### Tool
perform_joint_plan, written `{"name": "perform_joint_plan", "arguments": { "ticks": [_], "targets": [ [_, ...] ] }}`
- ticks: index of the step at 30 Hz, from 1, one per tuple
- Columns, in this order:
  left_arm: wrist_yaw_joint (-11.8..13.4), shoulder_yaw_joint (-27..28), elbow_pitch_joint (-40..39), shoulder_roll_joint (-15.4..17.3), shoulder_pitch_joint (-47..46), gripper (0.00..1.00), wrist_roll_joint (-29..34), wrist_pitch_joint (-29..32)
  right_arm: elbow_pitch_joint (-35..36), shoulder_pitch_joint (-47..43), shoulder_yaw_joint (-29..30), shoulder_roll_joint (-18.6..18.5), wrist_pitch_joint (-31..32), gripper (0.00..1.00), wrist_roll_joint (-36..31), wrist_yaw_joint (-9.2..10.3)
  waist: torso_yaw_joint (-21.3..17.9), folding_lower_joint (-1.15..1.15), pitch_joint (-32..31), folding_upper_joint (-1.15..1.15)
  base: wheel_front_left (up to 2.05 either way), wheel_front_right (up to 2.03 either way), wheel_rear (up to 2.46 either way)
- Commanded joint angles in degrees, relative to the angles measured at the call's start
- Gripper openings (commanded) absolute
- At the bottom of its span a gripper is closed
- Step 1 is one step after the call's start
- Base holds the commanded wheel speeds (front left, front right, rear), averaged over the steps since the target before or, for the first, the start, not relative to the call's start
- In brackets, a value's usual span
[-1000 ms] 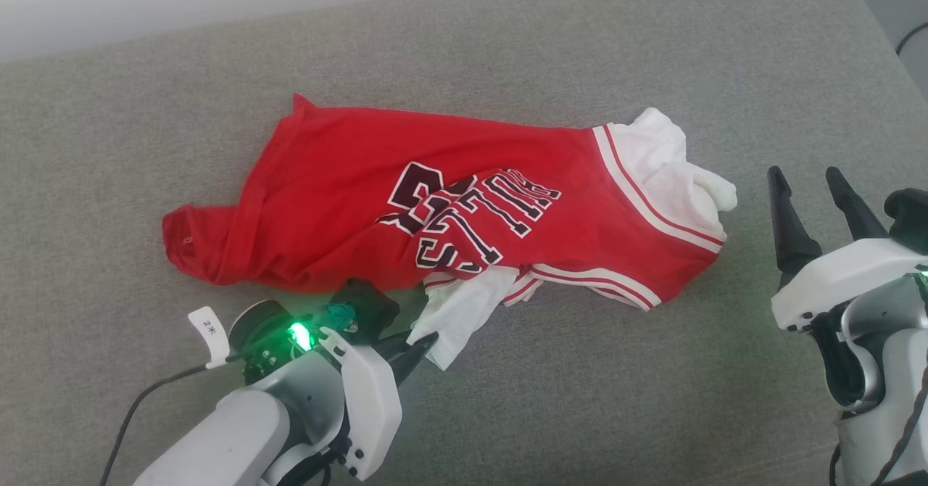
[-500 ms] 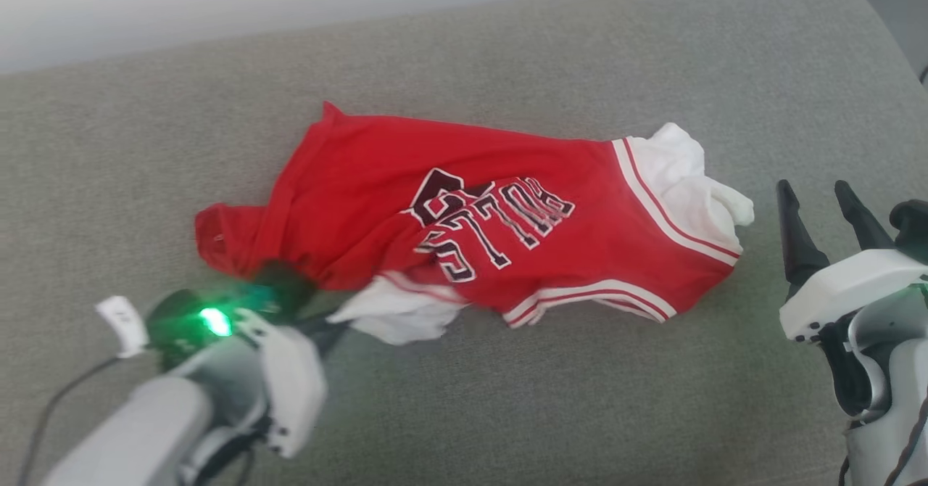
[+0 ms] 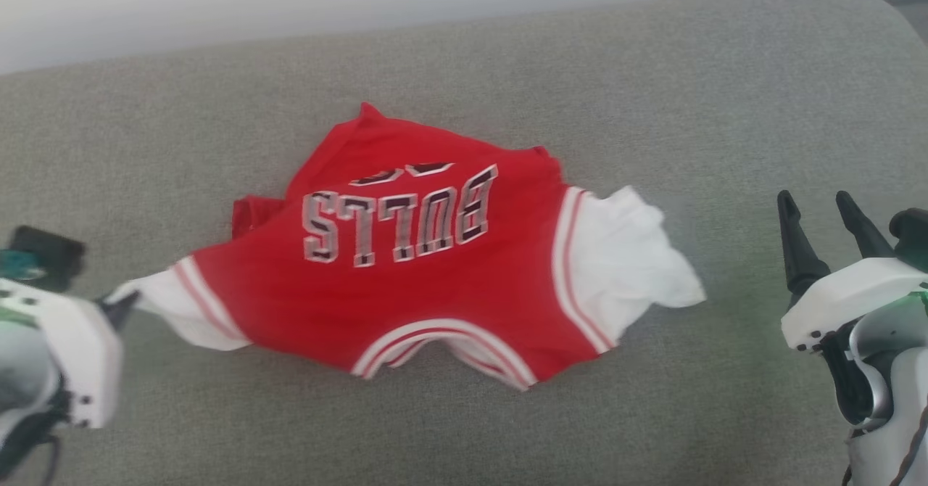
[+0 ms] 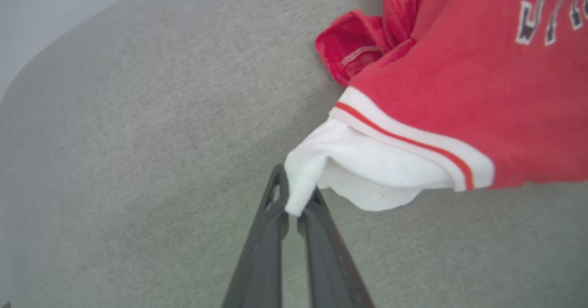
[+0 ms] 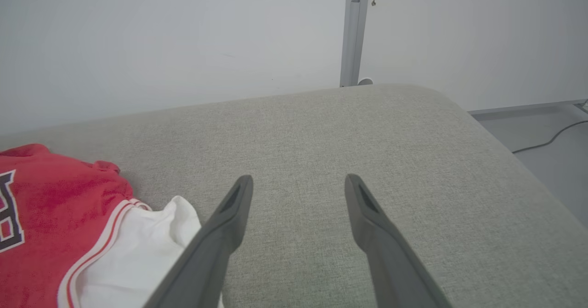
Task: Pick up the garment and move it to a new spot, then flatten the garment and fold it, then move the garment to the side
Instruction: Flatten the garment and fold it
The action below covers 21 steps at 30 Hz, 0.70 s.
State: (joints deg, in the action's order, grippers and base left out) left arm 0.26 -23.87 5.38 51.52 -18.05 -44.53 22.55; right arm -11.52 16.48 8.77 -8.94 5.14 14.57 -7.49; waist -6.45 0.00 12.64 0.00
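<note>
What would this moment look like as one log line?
left gripper: shut on white sleeve of shirt | right gripper: open, clear of shirt | shirt: on grey cushion, not yet folded

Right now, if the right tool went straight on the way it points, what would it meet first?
Probably the bare grey cushion ahead of the open right tool, though depth is unclear. The red jersey lies left of that line.

White-shelled right hand, dark fingers (tapered)
</note>
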Motion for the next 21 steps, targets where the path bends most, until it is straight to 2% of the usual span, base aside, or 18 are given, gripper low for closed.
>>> {"name": "perform_joint_plan", "arguments": {
  "ticks": [1,5,12,14,15,16,21],
  "targets": [
    [0.39,0.53,0.46,0.66,0.72,0.0,-0.5,-0.12,0.15,-0.31,-0.21,0.09,0.21,1.0,-0.18,0.0,0.17,0.0,0.16,0.0,0.0,0.0,0.0],
    [0.62,2.33,3.32,2.08,1.59,0.0,-2.13,-0.39,0.09,0.16,-0.72,0.27,0.33,1.0,-0.03,0.0,0.49,0.0,0.65,0.0,0.0,0.0,0.0],
    [-1.09,1.35,8.94,-1.0,-0.08,0.0,-4.03,-0.2,-0.7,1.36,-1.82,0.65,-0.03,1.0,0.54,0.0,0.67,0.0,1.85,0.0,0.0,0.0,0.0],
    [-1.52,1.05,10.73,-1.97,-0.76,0.02,-4.53,0.06,-0.91,1.67,-2.15,0.75,-0.12,1.0,0.65,0.0,0.52,0.0,2.16,0.0,0.0,0.0,0.0],
    [-1.78,0.95,11.3,-2.27,-1.3,0.07,-4.41,-0.09,-0.96,1.86,-2.28,0.79,-0.13,1.0,0.67,0.0,0.44,0.0,2.3,0.0,0.0,0.0,0.0],
    [-2.04,1.0,11.86,-2.74,-1.92,0.0,-4.8,-0.21,-1.0,2.09,-2.36,0.81,-0.2,1.0,0.73,0.0,0.38,0.0,2.4,0.0,0.0,0.0,0.0],
    [-2.74,1.41,11.76,-3.24,-5.47,0.0,-4.46,-0.76,-1.05,2.49,-2.54,0.65,-0.57,1.0,1.14,0.0,0.3,0.0,2.62,0.0,0.0,0.0,0.0]
  ]
}}
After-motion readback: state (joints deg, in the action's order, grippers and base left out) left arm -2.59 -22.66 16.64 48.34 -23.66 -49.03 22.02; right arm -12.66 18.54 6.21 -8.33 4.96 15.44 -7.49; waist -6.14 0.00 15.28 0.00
